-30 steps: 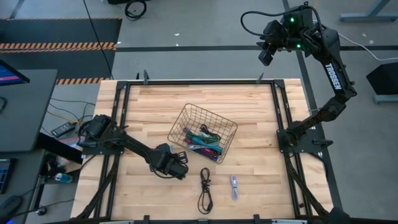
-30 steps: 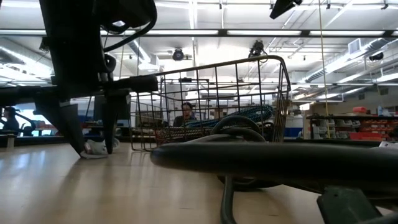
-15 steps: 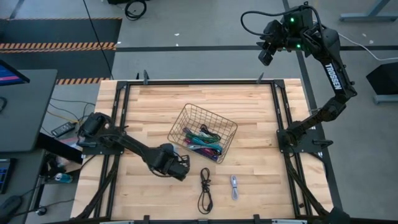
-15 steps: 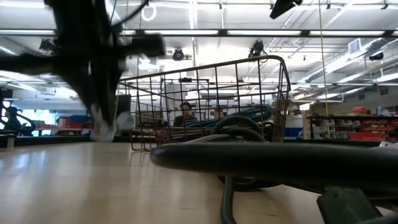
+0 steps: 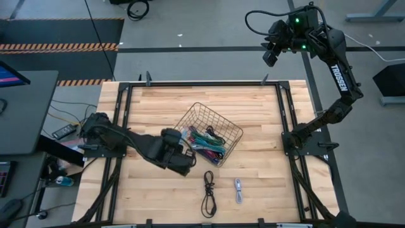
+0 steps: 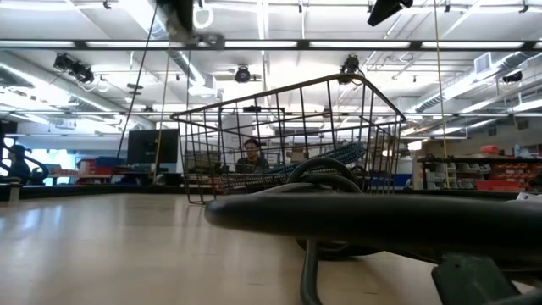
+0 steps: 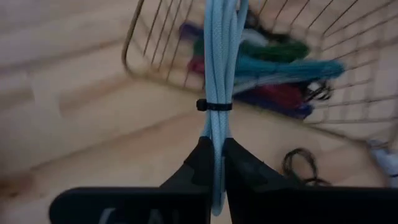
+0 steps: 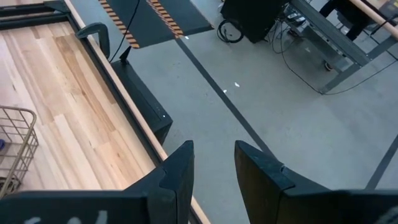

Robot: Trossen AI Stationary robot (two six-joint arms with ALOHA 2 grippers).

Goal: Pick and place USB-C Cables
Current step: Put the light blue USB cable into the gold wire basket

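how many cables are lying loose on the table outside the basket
2: a black cable and a pale cable near the front edge. Another hangs in the left gripper; more fill the basket.

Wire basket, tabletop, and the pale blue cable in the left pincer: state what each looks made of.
Wire mesh basket: thin metal rod, brassy sheen. Tabletop: light wood planks with visible grain, smooth finish. Pale blue cable bundle: apparently braided fabric jacket, bound by a black tie.

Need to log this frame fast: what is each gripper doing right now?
Left gripper: jaws closed on a pale blue cable, near the wire basket.
Right gripper: jaws open, empty, raised beyond the table's far edge.
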